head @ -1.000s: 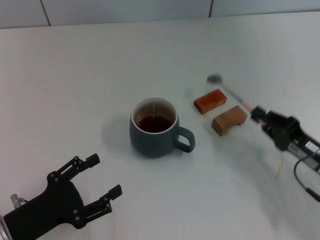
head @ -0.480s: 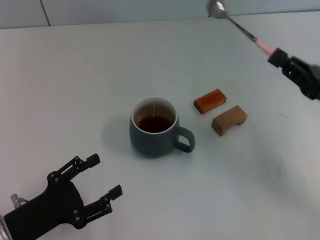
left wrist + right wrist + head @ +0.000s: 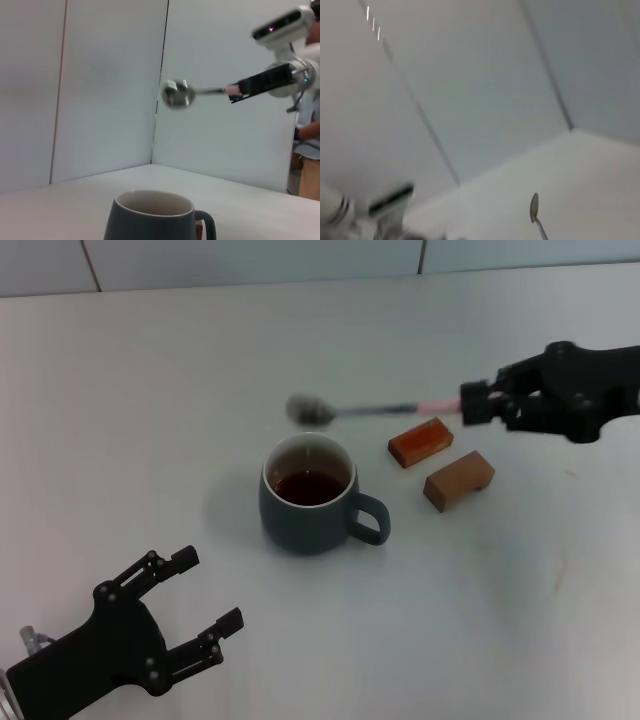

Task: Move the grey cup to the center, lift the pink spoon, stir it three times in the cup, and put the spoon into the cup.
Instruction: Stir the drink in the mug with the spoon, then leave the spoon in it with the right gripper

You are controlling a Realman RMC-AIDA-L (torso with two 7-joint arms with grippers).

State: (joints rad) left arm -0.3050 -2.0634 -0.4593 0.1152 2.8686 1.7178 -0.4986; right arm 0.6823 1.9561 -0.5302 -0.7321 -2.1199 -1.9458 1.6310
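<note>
The grey cup (image 3: pixel 309 494) stands mid-table with dark liquid inside and its handle toward the right; the left wrist view shows its rim (image 3: pixel 152 215) low in front. The pink spoon (image 3: pixel 372 410) hangs level in the air, held by its pink handle end in my right gripper (image 3: pixel 472 402), which is shut on it. Its metal bowl (image 3: pixel 307 408) hovers just beyond the cup's far rim. The left wrist view shows the spoon (image 3: pixel 178 93) well above the cup; the right wrist view shows its bowl (image 3: pixel 534 207). My left gripper (image 3: pixel 195 592) rests open at the near left.
Two brown wooden blocks (image 3: pixel 421 441) (image 3: pixel 459 479) lie right of the cup, below the spoon's handle. White tiled walls (image 3: pixel 250 260) border the far edge of the white table (image 3: pixel 150 390).
The right gripper swung the spoon from pointing up and away at the far right down to level, its bowl now near the cup's far rim. The left arm has not moved.
</note>
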